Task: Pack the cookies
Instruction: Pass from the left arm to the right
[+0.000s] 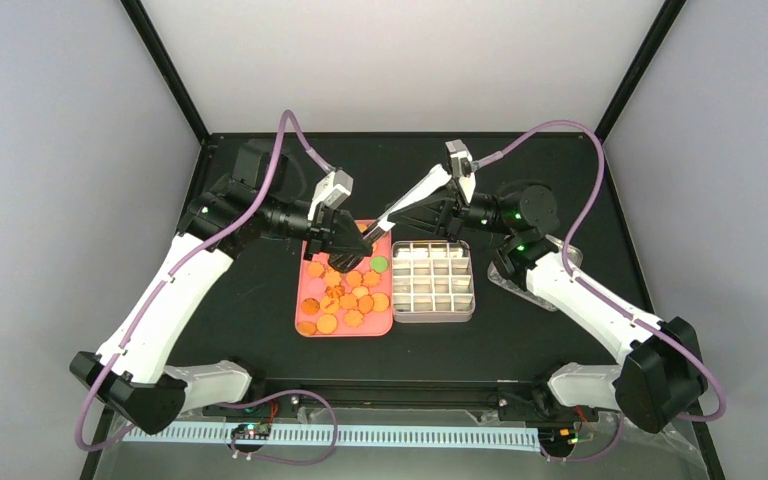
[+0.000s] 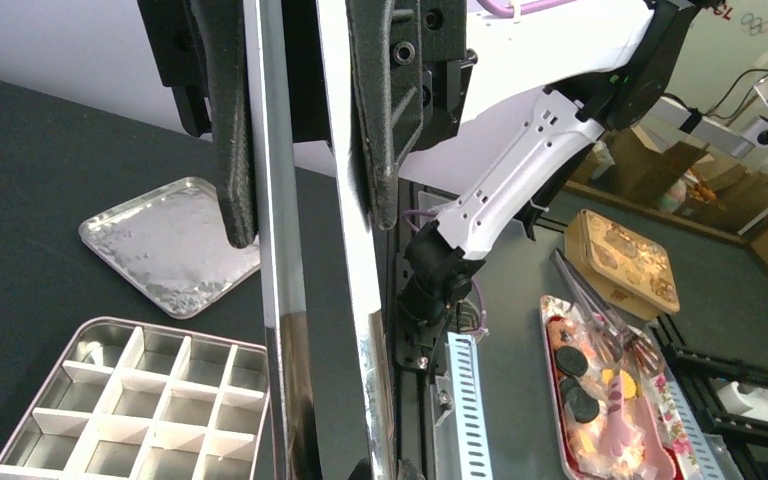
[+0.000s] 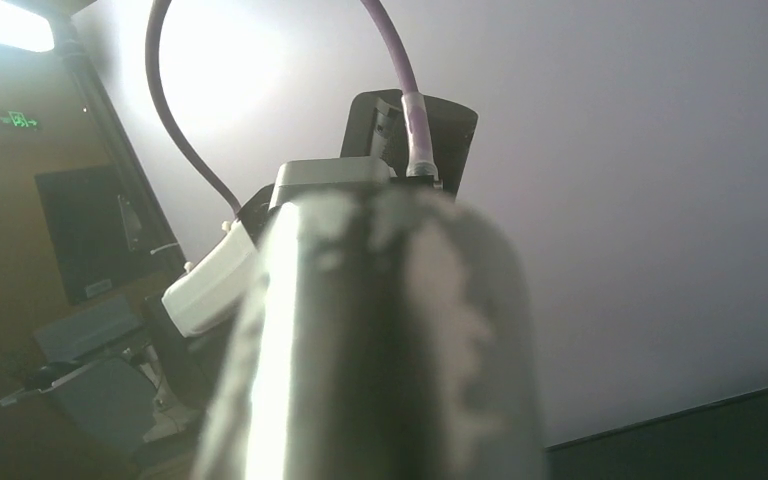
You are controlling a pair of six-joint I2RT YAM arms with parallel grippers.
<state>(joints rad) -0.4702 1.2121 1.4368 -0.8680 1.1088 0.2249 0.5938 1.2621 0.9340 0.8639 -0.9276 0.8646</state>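
Left arm [image 1: 175, 290]: white shell links, black joints, black base block. Right arm [image 1: 592, 300]: same white and black build. Small green lights [image 1: 509, 214] at joints. Purple cable [image 3: 417, 130] runs along each arm, loops free, plugs in at wrist. Grey-white camera box [image 1: 332, 188] on each wrist. Fingers [image 2: 230, 130]: black, grainy surface, round bolt holes in mounts.

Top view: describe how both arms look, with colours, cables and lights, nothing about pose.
The left arm and right arm have white link shells with black joints and bases. A purple cable loops along each to a pale camera at the wrist. The left hand and right hand are black. Small green lights glow on the right arm's joints.
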